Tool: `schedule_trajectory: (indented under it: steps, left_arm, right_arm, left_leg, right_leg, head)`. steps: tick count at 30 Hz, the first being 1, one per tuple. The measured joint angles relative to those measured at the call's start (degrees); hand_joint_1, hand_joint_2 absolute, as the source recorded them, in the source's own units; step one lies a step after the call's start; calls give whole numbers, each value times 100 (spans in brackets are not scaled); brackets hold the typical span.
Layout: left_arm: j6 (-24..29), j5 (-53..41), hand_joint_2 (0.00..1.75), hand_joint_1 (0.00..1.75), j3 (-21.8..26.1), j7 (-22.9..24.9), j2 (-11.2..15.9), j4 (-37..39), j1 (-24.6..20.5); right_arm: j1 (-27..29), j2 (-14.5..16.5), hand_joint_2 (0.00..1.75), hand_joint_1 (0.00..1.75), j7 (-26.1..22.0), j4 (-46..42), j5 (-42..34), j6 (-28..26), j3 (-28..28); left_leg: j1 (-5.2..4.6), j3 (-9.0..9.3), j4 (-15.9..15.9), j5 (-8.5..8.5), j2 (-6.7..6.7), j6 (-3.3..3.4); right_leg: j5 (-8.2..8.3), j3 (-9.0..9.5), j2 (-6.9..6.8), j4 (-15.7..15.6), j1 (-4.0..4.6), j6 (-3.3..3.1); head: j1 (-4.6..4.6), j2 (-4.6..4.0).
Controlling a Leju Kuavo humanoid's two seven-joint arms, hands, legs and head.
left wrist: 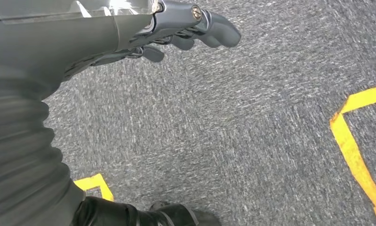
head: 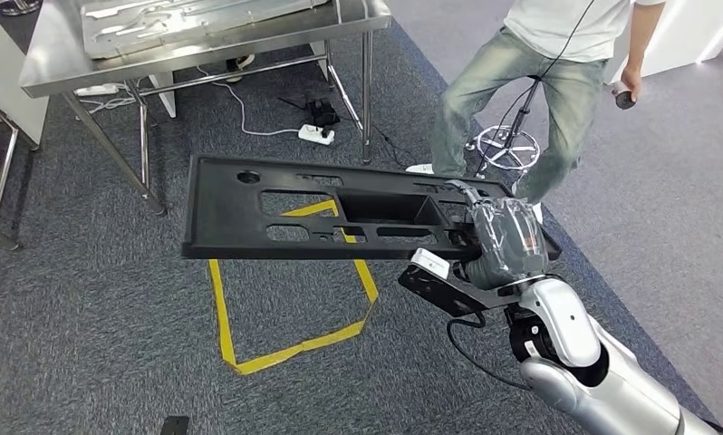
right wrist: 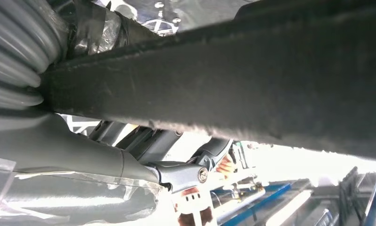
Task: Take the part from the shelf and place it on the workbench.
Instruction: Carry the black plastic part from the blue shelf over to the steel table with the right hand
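The part is a long flat black plastic panel (head: 240,213) with several cut-outs, held level above the carpet. My right hand (head: 506,243), wrapped in clear film, grips its right end. In the right wrist view the panel's dark edge (right wrist: 252,84) runs across the picture, with my fingers (right wrist: 96,155) beneath it. The steel workbench (head: 59,63) stands at the upper left, beyond the panel. My left hand (left wrist: 186,33) hangs over the carpet, holding nothing, fingers loosely apart.
A person in jeans (head: 485,91) stands at the upper right beside a stool's chrome base (head: 506,148). A power strip with cables (head: 315,134) lies under the bench. Yellow tape (head: 276,349) marks a square on the grey carpet.
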Motion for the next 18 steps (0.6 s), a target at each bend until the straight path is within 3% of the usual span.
schedule_trajectory:
  steps: [2, 3, 4, 5, 6, 8, 10, 11, 13, 15, 17, 18]
  left_arm:
    - [-16, 8, 175, 0, 0, -3, -7, 0, -16]
    - [-22, 9, 175, 0, 0, -2, -7, 0, -25]
    - [-27, 10, 175, 0, 0, 3, -7, 0, -27]
    - [-31, 12, 175, 0, 0, 10, -7, 0, -24]
    - [-32, 14, 175, 0, 0, 21, -7, 0, -20]
    - [-33, 16, 175, 0, 0, 45, -7, 0, -25]
    - [-33, 16, 175, 0, 0, 64, -8, 0, -52]
    - [-33, 16, 175, 0, 0, 70, -8, 0, -59]
    - [-31, 21, 175, 0, 0, 78, -7, 0, -45]
    - [-26, 25, 175, 0, 0, 83, -4, 0, -37]
    - [-24, 25, 175, 0, 0, 83, -3, 0, -59]
    - [-25, 24, 175, 0, 0, 82, -2, 0, -69]
  right_arm:
    - [63, -101, 175, 175, 26, 1, -21, 35, -84]
    - [98, -145, 175, 175, 32, 2, -28, 46, -122]
    - [135, -184, 175, 175, 38, 2, -36, 51, -159]
    - [167, -220, 175, 175, 45, 2, -49, 53, -191]
    - [194, -247, 175, 175, 53, 2, -65, 53, -221]
    - [232, -286, 175, 175, 70, 1, -103, 52, -288]
    - [255, -329, 175, 175, 74, -5, -156, 51, -367]
    - [262, -349, 175, 175, 67, -8, -196, 51, -399]
    - [271, -372, 175, 175, 33, -15, -307, 51, -441]
    - [280, -385, 175, 175, -12, -31, -383, 50, -466]
    - [296, -407, 175, 175, -41, -44, -411, 49, -491]
    - [313, -416, 175, 175, -48, -46, -420, 49, -501]
  left_leg:
    - [28, -329, 645, -298, 324, -50]
    - [47, -510, 965, -401, 383, -72]
    - [65, -630, 1152, -416, 415, -91]
    - [80, -653, 1144, -334, 438, -105]
    - [90, -555, 910, -155, 475, -112]
    - [66, -188, 166, 195, 704, -96]
    - [11, 12, -257, 297, 873, -32]
    - [-15, 19, -288, 271, 867, 1]
    - [-4, 33, -323, 282, 725, 72]
    - [16, 92, -379, 297, 600, 148]
    - [19, 127, -402, 299, 474, 204]
    - [13, 131, -400, 297, 402, 221]
  right_leg:
    - [-14, 40, -129, -23, 9, -30]
    - [-28, 47, -198, -21, 11, -36]
    - [-43, 56, -267, -18, 11, -34]
    - [-62, 68, -333, -13, 8, -26]
    - [-83, 86, -394, -7, 3, -13]
    - [-137, 137, -506, 7, 13, 33]
    - [-181, 173, -618, 11, 41, 90]
    - [-194, 188, -674, 3, 54, 117]
    - [-232, 227, -750, -2, 47, 180]
    - [-402, 160, -567, 231, 17, 231]
    - [-719, -164, -276, 896, 1, 239]
    - [-846, -376, -208, 1272, 2, 239]
  head:
    - [-28, 1]
    - [-28, 1]
    - [-30, 1]
    - [-31, 0]
    - [-32, 0]
    - [-33, 0]
    - [-25, 0]
    - [-21, 0]
    - [-17, 0]
    - [2, 1]
    - [34, 1]
    - [41, 0]
